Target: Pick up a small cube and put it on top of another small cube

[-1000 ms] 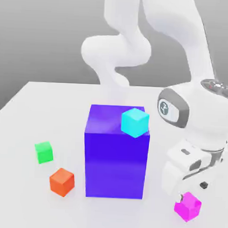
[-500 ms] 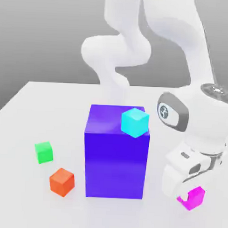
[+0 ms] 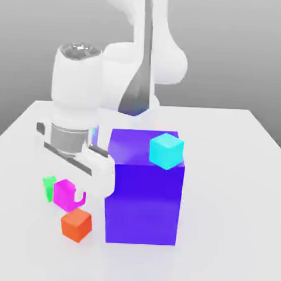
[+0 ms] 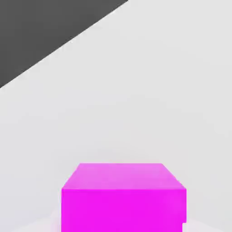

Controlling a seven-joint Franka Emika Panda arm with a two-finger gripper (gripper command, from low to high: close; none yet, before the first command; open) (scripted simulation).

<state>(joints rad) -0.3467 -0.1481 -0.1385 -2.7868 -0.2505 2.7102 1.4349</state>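
Within the last second the arm has swung from the exterior view's right side of the big purple-blue block (image 3: 143,186) across to its left side, and the small magenta cube (image 3: 64,194) has travelled with it. A second ago that cube sat on the table (image 3: 233,170) near the block's lower right corner; now it hangs off the surface, just left of the block's front face. In my judgement the pick is done and the carry is nearly over, leaving only the final alignment and the lowering.

The gripper (image 3: 68,195) is closed tight on the magenta cube, 1 finger showing pale against its right side. In the hand view the cube (image 4: 123,197) sits square before the camera with bare table behind it.

The green cube (image 3: 48,186), the target, rests on the table further left of the block, and the magenta cube overlaps its right edge in the exterior view. Whether the 2 are truly lined up cannot be told. An orange-red cube (image 3: 76,224) lies on the table just below them, near the block's lower left corner, and a cyan cube (image 3: 166,150) sits on top of the block.
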